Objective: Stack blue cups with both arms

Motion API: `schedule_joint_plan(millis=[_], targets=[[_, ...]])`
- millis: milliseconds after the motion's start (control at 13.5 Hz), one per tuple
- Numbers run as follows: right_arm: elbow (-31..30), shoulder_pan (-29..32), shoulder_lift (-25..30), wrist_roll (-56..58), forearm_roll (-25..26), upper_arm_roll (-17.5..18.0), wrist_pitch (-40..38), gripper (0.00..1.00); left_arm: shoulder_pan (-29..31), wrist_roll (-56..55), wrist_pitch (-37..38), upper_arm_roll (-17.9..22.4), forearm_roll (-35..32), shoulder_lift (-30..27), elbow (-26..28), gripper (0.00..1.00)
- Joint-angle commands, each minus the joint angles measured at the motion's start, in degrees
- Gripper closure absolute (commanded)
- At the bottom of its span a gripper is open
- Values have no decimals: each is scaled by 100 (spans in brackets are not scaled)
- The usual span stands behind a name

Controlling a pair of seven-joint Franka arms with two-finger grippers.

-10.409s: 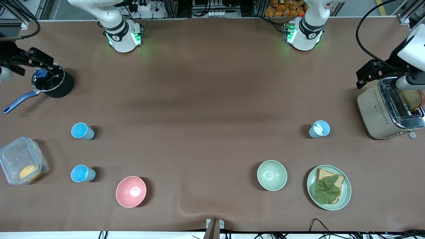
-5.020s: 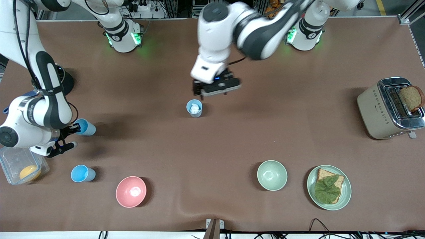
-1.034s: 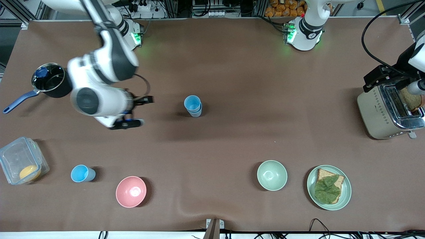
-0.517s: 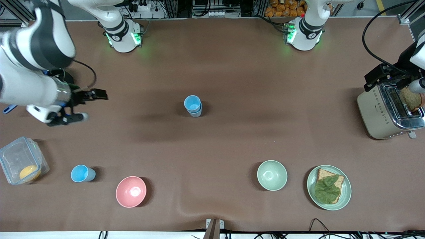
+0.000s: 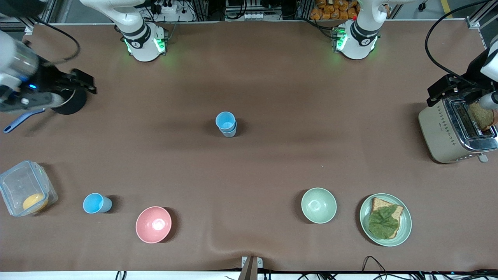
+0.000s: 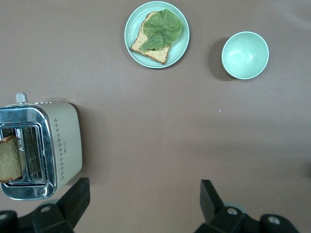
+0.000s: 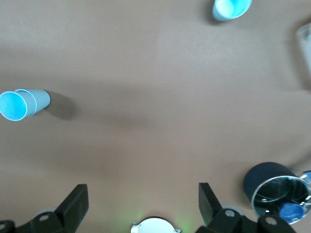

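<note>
A bright sky blue cup sits nested in a duller grey-blue cup; this stack stands upright at the table's middle and also shows in the right wrist view. Another sky blue cup stands alone toward the right arm's end, near the front camera, and shows in the right wrist view. My right gripper is open and empty, up over the black saucepan; its wrist view shows bare table between the jaws. My left gripper is open and empty over the toaster, with bare table in its wrist view.
A pink bowl and a clear lidded box are near the lone cup. A pale green bowl and a plate with a leaf-topped bread slice lie toward the left arm's end. The toaster holds a bread slice.
My right gripper has drawn away from the stack to over the saucepan, open and empty. The stack and the left arm have not moved in the last second.
</note>
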State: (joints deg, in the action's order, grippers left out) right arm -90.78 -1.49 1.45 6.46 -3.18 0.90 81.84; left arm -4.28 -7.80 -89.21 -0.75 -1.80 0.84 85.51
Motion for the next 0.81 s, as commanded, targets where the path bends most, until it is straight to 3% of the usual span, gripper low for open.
schedule_joint_plan(millis=[0, 221, 738], targets=[[340, 368, -74, 461, 124, 112, -98, 0, 15, 41, 62, -22, 74, -102, 9, 0], [394, 395, -83, 462, 668, 59, 59, 0, 24, 50, 105, -22, 83, -154, 18, 0], [289, 544, -83, 400, 459, 51, 332, 0, 24, 59, 167, -13, 65, -216, 27, 0]])
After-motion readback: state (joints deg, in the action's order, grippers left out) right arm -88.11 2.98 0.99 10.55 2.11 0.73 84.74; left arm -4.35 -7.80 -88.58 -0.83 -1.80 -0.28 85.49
